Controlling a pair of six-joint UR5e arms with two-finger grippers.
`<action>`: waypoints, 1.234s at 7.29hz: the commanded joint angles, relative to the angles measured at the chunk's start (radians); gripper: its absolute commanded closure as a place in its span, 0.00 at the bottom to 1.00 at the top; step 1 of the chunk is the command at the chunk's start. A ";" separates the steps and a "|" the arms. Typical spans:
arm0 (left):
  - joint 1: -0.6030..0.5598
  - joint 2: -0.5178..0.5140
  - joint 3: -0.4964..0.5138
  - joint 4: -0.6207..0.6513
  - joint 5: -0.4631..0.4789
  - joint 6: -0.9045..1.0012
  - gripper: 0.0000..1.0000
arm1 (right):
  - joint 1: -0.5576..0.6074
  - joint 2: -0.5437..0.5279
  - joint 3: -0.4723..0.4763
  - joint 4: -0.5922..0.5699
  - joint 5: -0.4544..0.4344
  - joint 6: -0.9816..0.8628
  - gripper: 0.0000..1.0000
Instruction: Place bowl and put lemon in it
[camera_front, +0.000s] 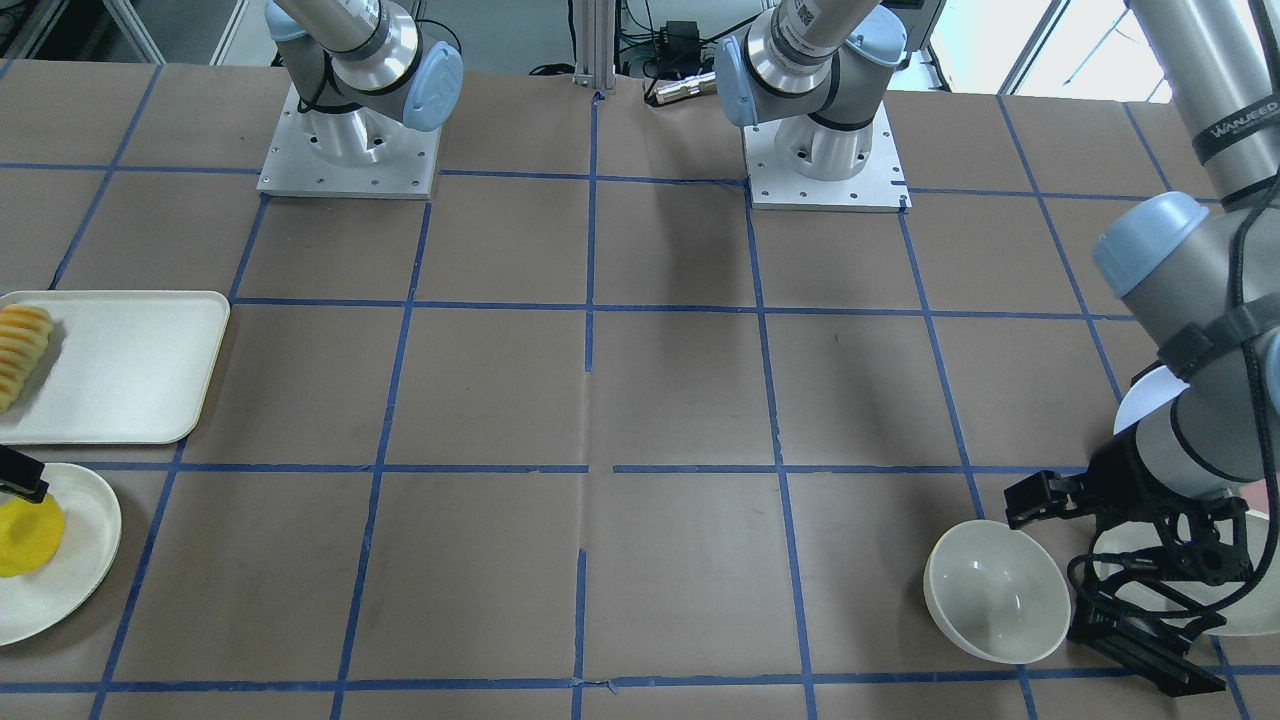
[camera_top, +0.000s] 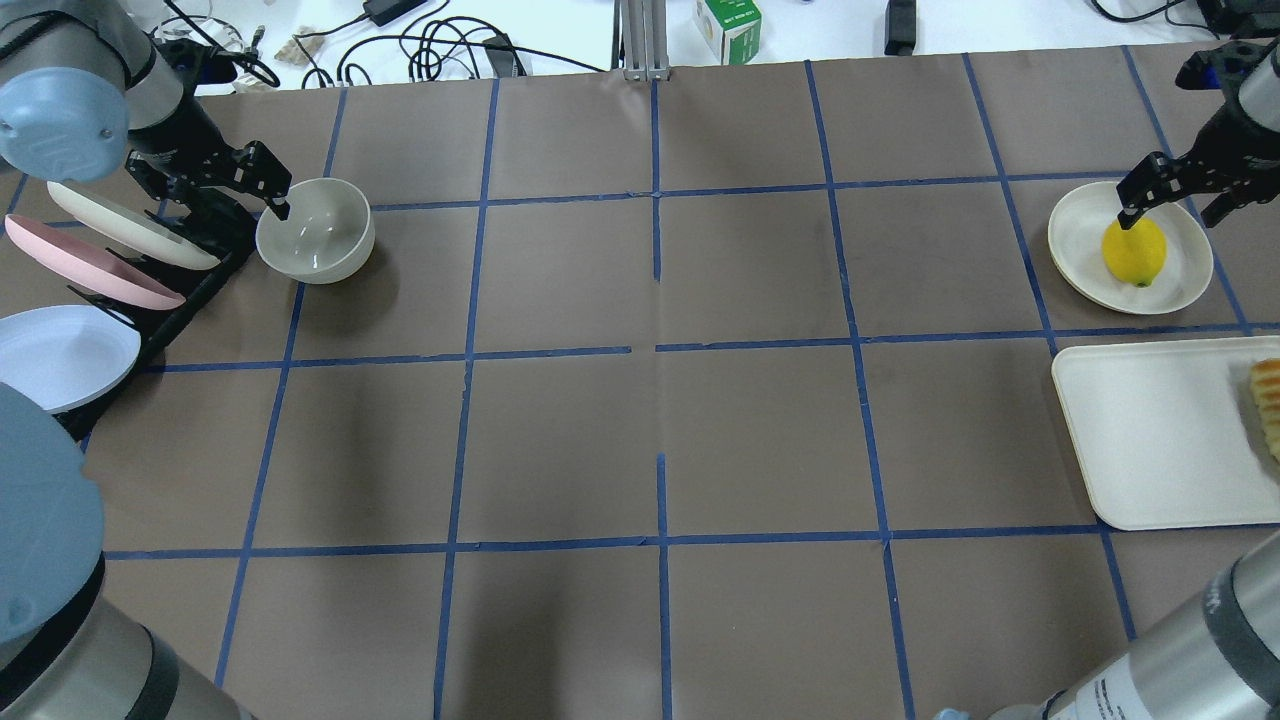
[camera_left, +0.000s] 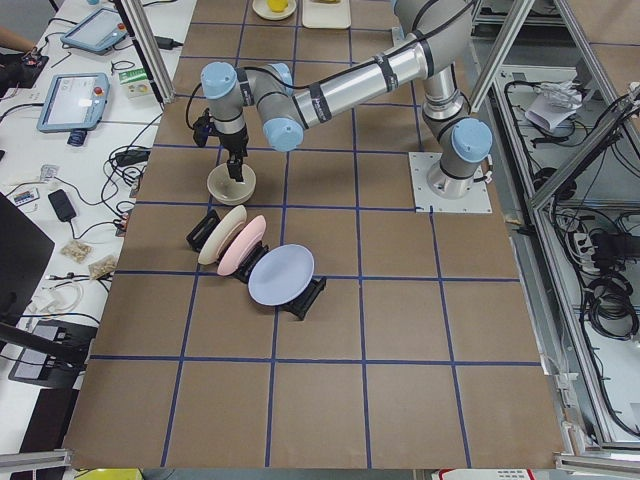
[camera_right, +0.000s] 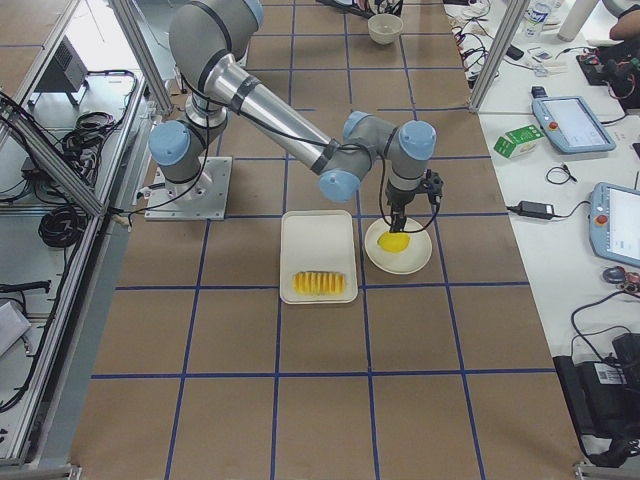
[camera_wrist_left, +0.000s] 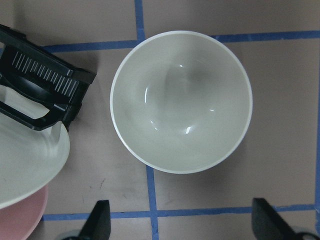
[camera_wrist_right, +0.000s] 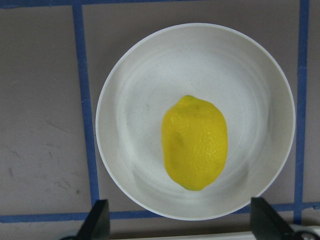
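Note:
The cream-white bowl (camera_top: 315, 243) stands upright and empty on the table at the far left, next to the plate rack; it fills the left wrist view (camera_wrist_left: 181, 102). My left gripper (camera_top: 270, 195) hovers over the bowl's rim, open, its fingertips (camera_wrist_left: 100, 220) wide apart and holding nothing. The yellow lemon (camera_top: 1134, 252) lies on a flat cream plate (camera_top: 1080, 235) at the far right, centred in the right wrist view (camera_wrist_right: 194, 142). My right gripper (camera_top: 1170, 205) hangs directly above the lemon, open and empty.
A black rack (camera_top: 190, 290) holds cream, pink and blue plates (camera_top: 60, 350) left of the bowl. A white tray (camera_top: 1150, 440) with sliced ridged food (camera_top: 1268, 400) lies near the lemon plate. Cables and a small box (camera_top: 728, 25) lie beyond the far edge.

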 joint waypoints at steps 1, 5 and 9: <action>0.010 -0.043 0.000 0.036 0.001 0.000 0.00 | -0.003 0.061 -0.003 -0.060 -0.008 0.002 0.00; 0.046 -0.098 0.001 0.089 -0.001 -0.004 0.00 | -0.003 0.112 -0.005 -0.072 -0.015 0.024 0.23; 0.041 -0.170 0.009 0.191 -0.015 0.023 0.00 | -0.003 0.092 -0.023 -0.052 -0.092 0.025 1.00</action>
